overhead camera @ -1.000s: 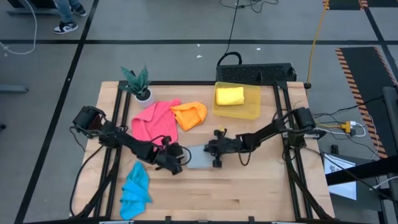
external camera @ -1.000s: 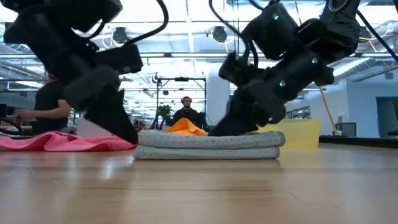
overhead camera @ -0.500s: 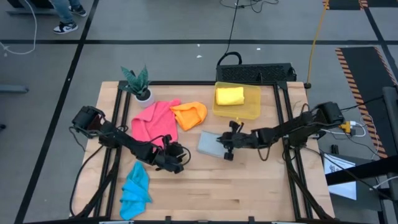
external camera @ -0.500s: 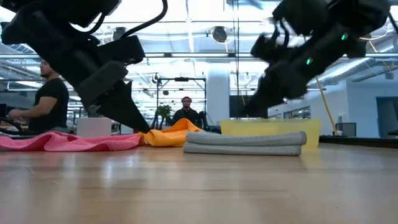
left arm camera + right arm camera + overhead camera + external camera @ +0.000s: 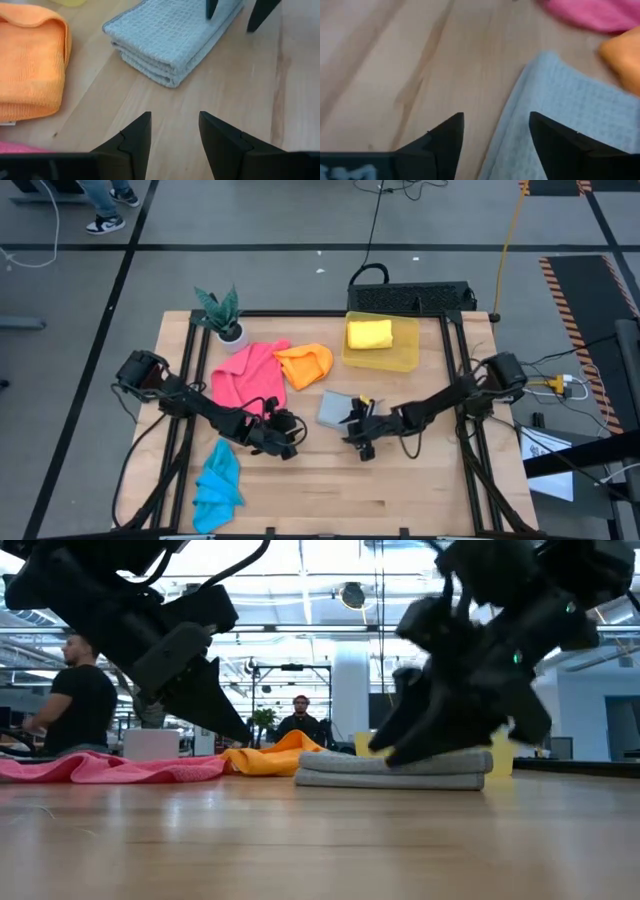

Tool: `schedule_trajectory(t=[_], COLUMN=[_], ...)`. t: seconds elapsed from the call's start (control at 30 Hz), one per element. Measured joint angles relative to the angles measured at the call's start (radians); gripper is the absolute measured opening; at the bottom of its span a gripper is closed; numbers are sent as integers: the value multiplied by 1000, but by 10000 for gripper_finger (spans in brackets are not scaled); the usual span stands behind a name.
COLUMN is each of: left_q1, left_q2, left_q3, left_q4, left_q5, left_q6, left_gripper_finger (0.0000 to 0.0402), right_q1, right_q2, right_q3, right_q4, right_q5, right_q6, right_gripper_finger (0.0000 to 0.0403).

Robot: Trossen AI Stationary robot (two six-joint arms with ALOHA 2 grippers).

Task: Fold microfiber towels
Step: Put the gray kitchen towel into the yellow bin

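A folded grey towel (image 5: 336, 408) lies flat near the table's middle; it also shows in the low view (image 5: 400, 780). My right gripper (image 5: 353, 432) stands open at the towel's near right edge (image 5: 520, 100). In the left wrist view one of its fingertips (image 5: 212, 9) is over the cloth and the other is over bare wood. My left gripper (image 5: 292, 440) is open and low over the table, to the left of the grey towel (image 5: 170, 40), with nothing between its fingers. Pink (image 5: 248, 373), orange (image 5: 305, 365) and blue (image 5: 217, 480) towels lie loose. A folded yellow towel (image 5: 369, 334) sits in the bin. My right gripper is open at the grey towel's near right edge (image 5: 227, 20). I cannot tell whether a fingertip rests on the cloth. The towel lies flat on the table.
A translucent yellow bin (image 5: 402, 358) stands at the far right. A potted plant (image 5: 222, 315) is at the far left corner. Bare wood lies along the near edge, right of the blue towel. People are in the room beyond the table (image 5: 80, 690).
My right gripper has slid the folded grey towel toward the table's far right. It has then opened, let go and drawn back a little toward the near edge. The towel has kept its fold and lies flat in its new spot.
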Motion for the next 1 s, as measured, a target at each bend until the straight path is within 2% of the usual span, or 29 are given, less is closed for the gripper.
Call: schedule_trajectory(t=[0.1,0.27,0.47,0.67,0.77,1.0], left_q1=[0,0,0,0,0,-5], left_q2=[0,0,0,0,0,0], left_q3=[0,0,0,0,0,0], left_q4=[1,1,1,1,0,-4], left_q5=[0,7,7,8,9,11], left_q6=[1,-2,-2,-4,-5,-5], left_gripper_finger=[168,168,168,168,168,168], right_q1=[-8,-29,-54,-79,-90,-133], right_q2=[48,76,70,63,34,-200], right_q3=[30,39,39,40,39,35], right_q4=[5,-20,-74,-98,-127,-330], right_q5=[29,53,40,-76,-108,-213], right_q6=[-3,-33,-11,-50,-31,68], right_gripper_finger=[219,184,118,33,10,18])
